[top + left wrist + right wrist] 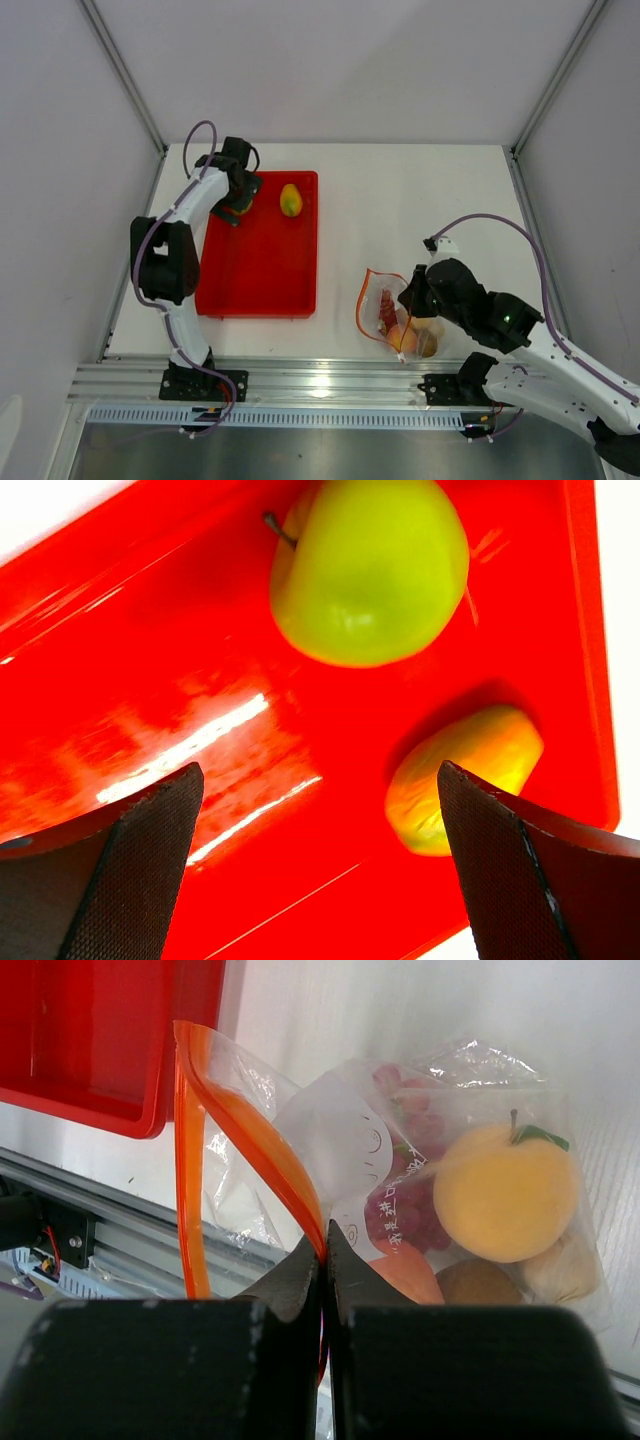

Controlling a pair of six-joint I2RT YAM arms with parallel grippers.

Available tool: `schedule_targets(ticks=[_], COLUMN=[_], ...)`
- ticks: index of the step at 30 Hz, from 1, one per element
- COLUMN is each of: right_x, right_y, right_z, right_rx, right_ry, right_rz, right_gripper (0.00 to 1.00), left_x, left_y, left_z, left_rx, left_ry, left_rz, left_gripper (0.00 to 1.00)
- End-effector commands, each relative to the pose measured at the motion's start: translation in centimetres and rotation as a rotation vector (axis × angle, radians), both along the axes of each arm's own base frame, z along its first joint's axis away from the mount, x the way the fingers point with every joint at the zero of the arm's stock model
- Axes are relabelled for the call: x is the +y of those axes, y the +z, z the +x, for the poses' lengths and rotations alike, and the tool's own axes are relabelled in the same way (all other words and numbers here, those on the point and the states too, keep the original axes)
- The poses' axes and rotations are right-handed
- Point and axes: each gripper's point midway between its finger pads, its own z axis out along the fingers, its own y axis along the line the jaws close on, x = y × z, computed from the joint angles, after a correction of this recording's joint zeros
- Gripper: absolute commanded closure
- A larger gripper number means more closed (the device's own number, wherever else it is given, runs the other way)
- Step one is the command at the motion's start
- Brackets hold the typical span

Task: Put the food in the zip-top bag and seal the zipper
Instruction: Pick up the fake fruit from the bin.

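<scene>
The red tray (pixel 258 290) lies on the white table (pixel 420 200), and two fruits are in its far end. These are a green apple (pixel 370 570) near the far left corner and a yellow-green mango (pixel 465 775) just right of it, close together but not touching. The left gripper (pixel 318 780) hangs over that corner with its jaws spread wide and nothing between them but bare tray floor. Both fruits lie beyond the fingertips. From above, the left gripper covers most of the apple, so only the mango shows whole there.

The zip-top bag (pixel 330 1140) lies on the table just right of the tray's near right corner, apart from it and close to the aluminium rail (pixel 320 380). Its mouth gapes toward the tray, the orange-red zipper (pixel 190 1160) looping open. The right gripper (pixel 323 1245) is pinched tight on the zipper midway along one side of the mouth.

Inside the bag are an orange (pixel 505 1195), a dark red grape bunch (pixel 405 1215), a kiwi (pixel 478 1282), a peach (pixel 408 1275) and a pale bulb (pixel 562 1268). They are crowded at the end away from the tray, and the right arm partly hides them from above.
</scene>
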Motion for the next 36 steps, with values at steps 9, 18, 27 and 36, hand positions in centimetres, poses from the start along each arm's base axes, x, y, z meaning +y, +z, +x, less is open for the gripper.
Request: schedule_targets(ticks=[9,18,27,36], right_x=[0.1,0.1,0.2,0.7], right_y=[0.9,0.5,0.3,1.1], right_z=[-0.2,-0.2,0.1,0.3], right_rx=[-0.034,-0.036,-0.042,-0.053], right_ry=[0.028,0.034,0.036,0.048], right_rz=[0.034,0.025,0.020,0.037], right_gripper=[1.00,1.00,1.00,1.00], left_x=[1.2,2.3,3.2,4.3], left_y=[-0.9,-2.4,-1.9,-1.9], left_z=[4.1,5.0,7.4,7.8], left_rx=[-0.095,-0.136,-0.235,-0.214], left_ry=[0.150,0.250,0.233,0.269], left_rz=[-0.080,-0.125,-0.074,-0.035], left_gripper=[0.00,0.01,0.01,0.01])
